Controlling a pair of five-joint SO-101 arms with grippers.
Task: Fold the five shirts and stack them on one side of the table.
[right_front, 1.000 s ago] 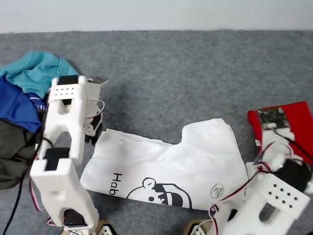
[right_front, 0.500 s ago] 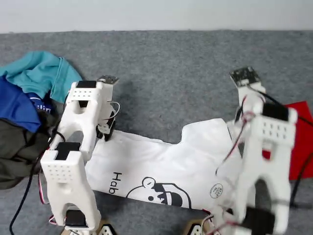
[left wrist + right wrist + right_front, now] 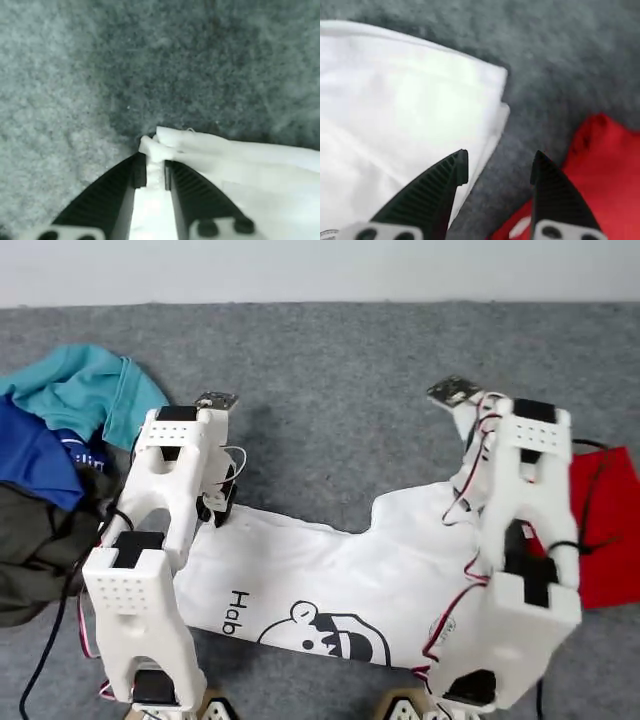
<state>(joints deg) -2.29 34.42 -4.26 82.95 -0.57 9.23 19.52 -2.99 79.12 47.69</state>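
One white shirt [image 3: 250,162] corner inside the left end effector [image 3: 152,167].

Red shirt [image 3: 615,570] partly off frame

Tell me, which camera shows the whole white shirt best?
The high view: the white shirt lies spread across the gray table, cartoon print showing. The left wrist view shows a corner pinched in the left jaws; the right wrist view shows one edge near the red shirt.
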